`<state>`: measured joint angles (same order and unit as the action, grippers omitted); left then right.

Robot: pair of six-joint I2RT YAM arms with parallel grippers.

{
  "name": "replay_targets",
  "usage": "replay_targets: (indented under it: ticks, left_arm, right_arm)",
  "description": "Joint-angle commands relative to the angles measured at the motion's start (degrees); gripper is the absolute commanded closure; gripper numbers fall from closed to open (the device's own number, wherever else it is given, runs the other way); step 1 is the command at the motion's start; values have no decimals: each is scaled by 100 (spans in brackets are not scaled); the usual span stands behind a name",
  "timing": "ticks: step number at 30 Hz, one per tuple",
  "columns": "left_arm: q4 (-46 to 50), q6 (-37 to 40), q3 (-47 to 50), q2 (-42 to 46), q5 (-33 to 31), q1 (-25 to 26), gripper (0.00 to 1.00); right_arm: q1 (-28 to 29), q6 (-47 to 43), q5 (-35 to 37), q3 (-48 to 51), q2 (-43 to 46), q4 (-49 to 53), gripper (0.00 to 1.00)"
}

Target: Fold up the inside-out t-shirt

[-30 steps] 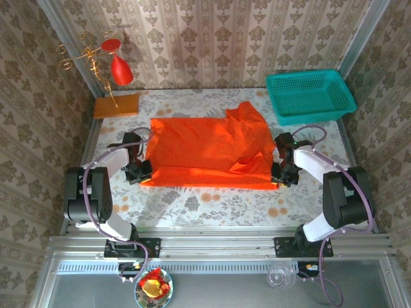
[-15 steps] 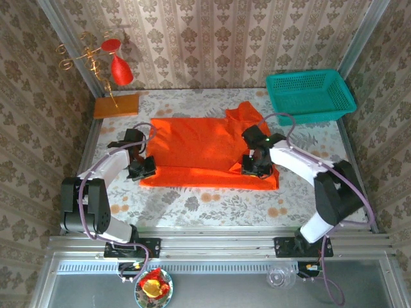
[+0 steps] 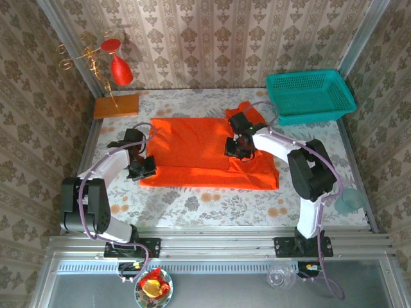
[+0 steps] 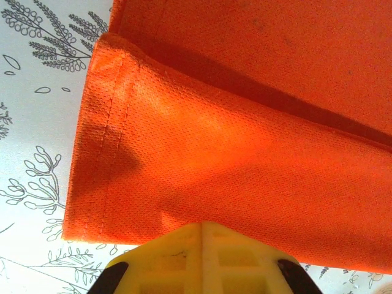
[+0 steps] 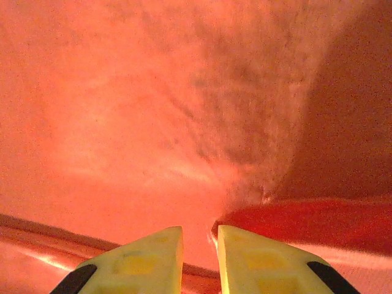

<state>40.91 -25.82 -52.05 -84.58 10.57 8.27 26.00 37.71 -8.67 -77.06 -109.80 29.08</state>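
At the near left corner of the inside-out t-shirt [image 3: 189, 151], spread mid-table, the left gripper [image 3: 142, 169] has its fingers pressed together on the hem; farther right, the right gripper [image 3: 236, 149] is part open over the shirt, holding nothing.

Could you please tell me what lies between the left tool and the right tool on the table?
The t-shirt: in the top view its flat orange cloth spans the stretch from the left tool to the right tool.
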Motion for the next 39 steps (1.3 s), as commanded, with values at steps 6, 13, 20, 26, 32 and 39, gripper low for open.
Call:
replay_targets:
  ticks: [6, 13, 20, 26, 32, 39]
  left_arm:
    - [-128, 74, -223, -168, 188, 34, 93]
    - [-162, 130, -630, -679, -64, 24, 94]
    - [-216, -20, -519, -1244, -221, -108, 95]
    - [-636, -549, 423, -879, -97, -489, 94]
    - [-777, -921, 1346, -106, 130, -923, 94]
    - [-690, -1051, 1830, 690, 135, -1038, 93]
  right_arm:
    - [-202, -151, -199, 614, 918, 295, 70]
    - [-668, -89, -163, 1711, 1900, 678, 66]
    - [-1367, -216, -892, 2888, 2225, -194, 59]
    - [-1560, -27, -596, 3349, 2206, -191, 48]
    - [-1537, 207, -830, 3921, 2633, -131, 46]
    - [-1292, 393, -1068, 4358, 3420, 142, 46]
